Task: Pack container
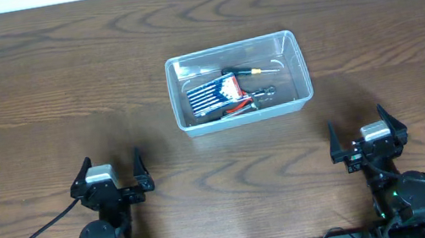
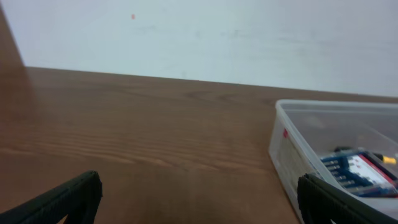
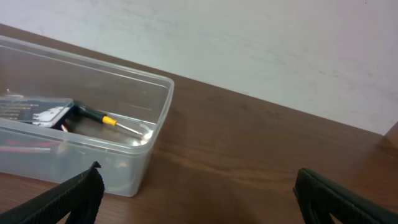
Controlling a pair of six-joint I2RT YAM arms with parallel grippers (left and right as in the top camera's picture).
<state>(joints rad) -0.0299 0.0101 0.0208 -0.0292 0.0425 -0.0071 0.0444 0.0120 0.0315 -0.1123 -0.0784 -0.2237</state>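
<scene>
Brown wooden table (image 1: 38, 95); clear container (image 1: 298, 54) resting on it.

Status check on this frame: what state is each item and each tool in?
container, upright, lidless, holding items
drill-bit case, lying flat inside the container
screwdriver, lying inside, beside the case
red-handled item, inside, partly under the case
left tool, open, empty
right tool, open, empty

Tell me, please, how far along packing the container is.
Looks done: the blue bit case, a screwdriver and a red-handled tool lie inside the container. Nothing is in hand; the left hand and right hand rest open and empty. No loose items show on the table.
</scene>
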